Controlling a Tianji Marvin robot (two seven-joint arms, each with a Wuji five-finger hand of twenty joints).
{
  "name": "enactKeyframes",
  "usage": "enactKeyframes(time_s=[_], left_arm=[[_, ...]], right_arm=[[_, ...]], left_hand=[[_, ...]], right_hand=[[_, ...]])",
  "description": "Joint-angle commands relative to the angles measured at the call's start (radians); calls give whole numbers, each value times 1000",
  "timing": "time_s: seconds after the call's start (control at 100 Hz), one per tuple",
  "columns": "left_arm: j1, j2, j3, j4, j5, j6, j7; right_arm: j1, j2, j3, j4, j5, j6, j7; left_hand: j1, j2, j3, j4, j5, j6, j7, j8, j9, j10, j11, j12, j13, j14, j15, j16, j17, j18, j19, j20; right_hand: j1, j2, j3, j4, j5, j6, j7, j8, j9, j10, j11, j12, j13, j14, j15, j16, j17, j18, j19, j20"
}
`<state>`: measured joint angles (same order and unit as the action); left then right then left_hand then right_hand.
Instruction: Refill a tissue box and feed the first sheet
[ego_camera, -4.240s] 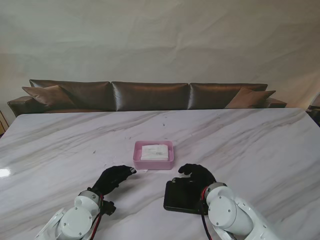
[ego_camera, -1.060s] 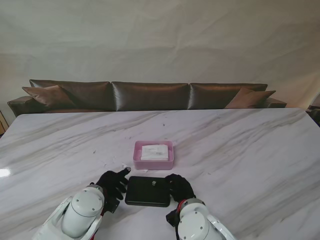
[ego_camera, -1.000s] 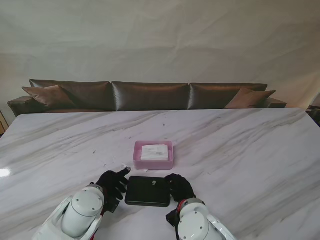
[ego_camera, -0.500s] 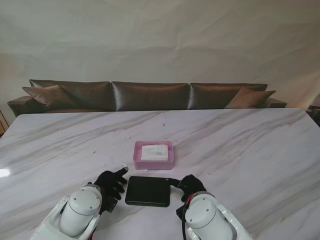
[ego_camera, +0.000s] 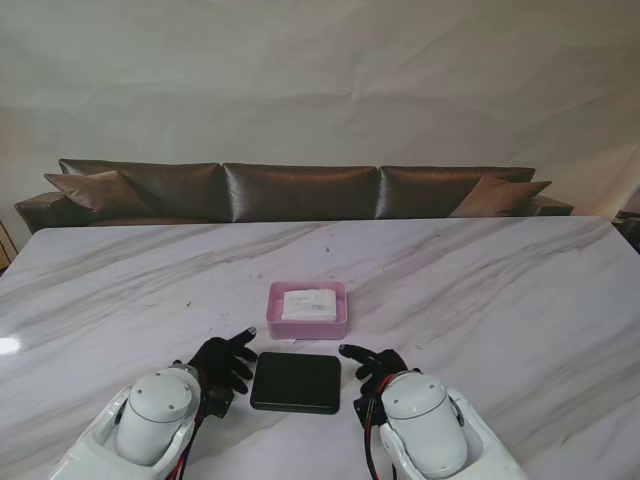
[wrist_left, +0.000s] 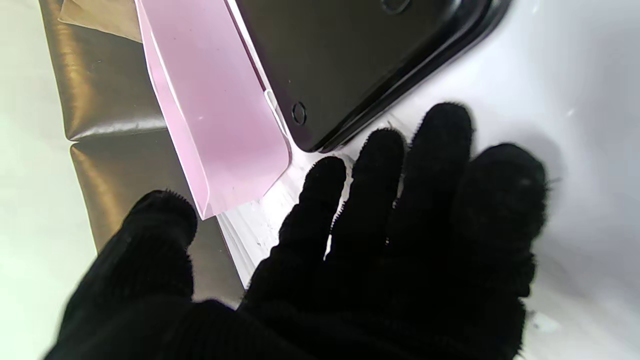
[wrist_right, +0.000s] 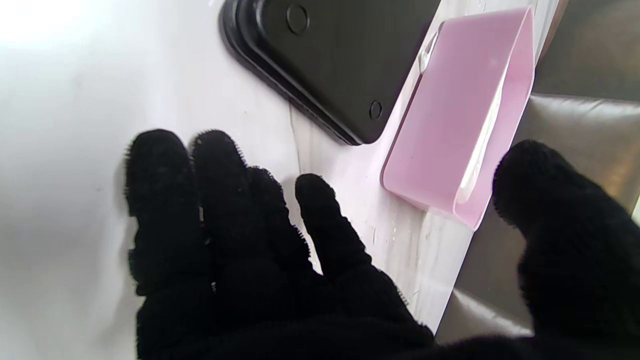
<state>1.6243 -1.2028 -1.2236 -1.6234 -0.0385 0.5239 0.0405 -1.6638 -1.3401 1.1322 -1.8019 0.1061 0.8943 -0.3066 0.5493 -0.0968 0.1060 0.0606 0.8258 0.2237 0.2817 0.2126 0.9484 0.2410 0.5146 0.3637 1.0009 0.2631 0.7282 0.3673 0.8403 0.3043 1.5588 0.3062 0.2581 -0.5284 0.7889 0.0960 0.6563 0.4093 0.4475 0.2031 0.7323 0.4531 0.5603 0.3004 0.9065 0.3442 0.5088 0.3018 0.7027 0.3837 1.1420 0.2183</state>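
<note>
1. A flat black rectangular plastic lid (ego_camera: 295, 382) lies on the white marble table (ego_camera: 500, 300), just nearer to me than the pink open tissue box (ego_camera: 307, 323) holding white tissues (ego_camera: 308, 303).
2. The black-gloved left hand (ego_camera: 222, 360) rests beside the lid's left edge, fingers spread, holding nothing.
3. The black-gloved right hand (ego_camera: 375, 366) sits at its right edge, likewise spread and empty.

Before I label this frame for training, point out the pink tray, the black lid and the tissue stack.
pink tray (ego_camera: 307, 328), stand view, near wall.
black lid (ego_camera: 295, 382), stand view, flat centre.
tissue stack (ego_camera: 309, 303), stand view, top sheet.
</note>
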Motion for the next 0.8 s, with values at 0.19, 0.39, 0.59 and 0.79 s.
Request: enactKeyframes(time_s=[0.19,0.39,0.59,0.79], left_arm=[[6,1,14,49,-22,11,-46],[-3,-2,21,56,-35,21,-45],[-23,-8,38,78,-48,12,-39],[-39,-15,52,86,-60,7,-24]], right_arm=[[26,-29,-4,55,52,-12,-25],[39,-37,-23,78,87,-36,-44],[48,-41,-37,94,111,-57,-56],[62,-46,-46,108,130,-74,-69]], left_hand=[[3,32,-34,26,7,38,13,-7,-24,50,-34,-20,-30,96,4,5,-32,-18,-206,24],[6,33,-36,26,4,36,12,-7,-27,55,-36,-21,-33,97,2,6,-30,-17,-209,28],[7,33,-38,26,-2,29,6,-9,-34,54,-40,-22,-42,98,-2,6,-36,-14,-216,30],[7,33,-40,26,-4,23,4,-10,-40,54,-42,-22,-50,101,-6,6,-46,-11,-223,32]], right_hand=[[8,14,-24,27,54,23,-50,22,7,30,-48,-18,1,59,10,-14,14,32,38,-40],[9,18,-26,27,53,22,-84,31,-8,29,-48,-16,-14,59,7,-13,4,30,32,-47],[10,20,-27,28,55,19,-103,42,-14,29,-46,-15,-17,57,9,-11,2,30,32,-49],[10,21,-28,29,55,18,-115,53,-17,27,-46,-14,-19,55,8,-11,0,29,31,-51]])
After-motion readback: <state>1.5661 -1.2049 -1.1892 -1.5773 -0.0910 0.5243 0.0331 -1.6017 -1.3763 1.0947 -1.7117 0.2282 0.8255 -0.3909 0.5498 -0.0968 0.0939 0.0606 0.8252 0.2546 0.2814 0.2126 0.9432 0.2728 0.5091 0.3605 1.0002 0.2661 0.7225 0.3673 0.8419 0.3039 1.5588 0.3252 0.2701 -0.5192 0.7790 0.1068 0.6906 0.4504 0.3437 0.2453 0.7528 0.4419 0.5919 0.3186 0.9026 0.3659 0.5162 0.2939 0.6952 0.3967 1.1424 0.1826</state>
